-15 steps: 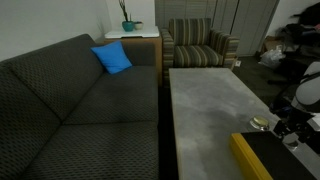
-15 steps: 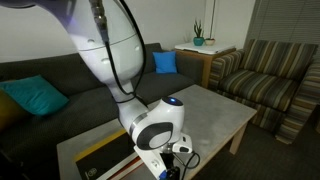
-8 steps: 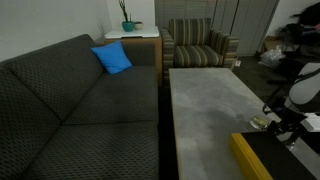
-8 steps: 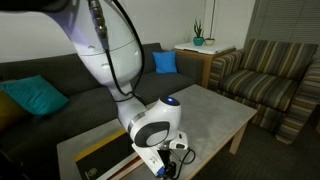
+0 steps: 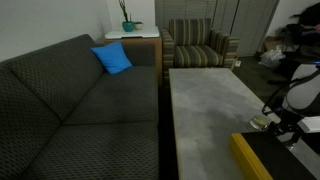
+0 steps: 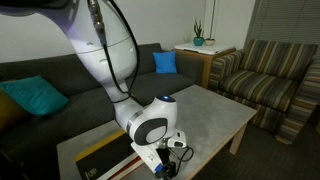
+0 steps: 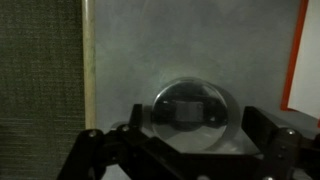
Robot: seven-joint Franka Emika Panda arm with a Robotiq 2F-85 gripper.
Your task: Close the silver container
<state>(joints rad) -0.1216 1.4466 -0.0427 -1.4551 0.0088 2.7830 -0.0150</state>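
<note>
In the wrist view a small round shiny silver container (image 7: pixel 190 108) lies on the grey table (image 7: pixel 180 40). It mirrors the camera, and its inside does not show. My gripper (image 7: pixel 195 135) is low over it, one finger on each side with a small gap, so the jaws are open around it. In an exterior view the gripper (image 5: pixel 276 122) hangs at the table's near right, beside a tiny shiny thing (image 5: pixel 258 124). In an exterior view the gripper (image 6: pixel 170 156) is low at the table's front edge and the container is hidden.
A long black box with a yellow edge (image 5: pixel 252 158) lies just beside the gripper; it also shows in an exterior view (image 6: pixel 100 160). The dark sofa (image 5: pixel 70 110) runs along the table's long side. A striped armchair (image 5: pixel 200 45) stands beyond the far end.
The arm has hardly shifted along the table or dropped lower. It has barely moved in the last half second.
</note>
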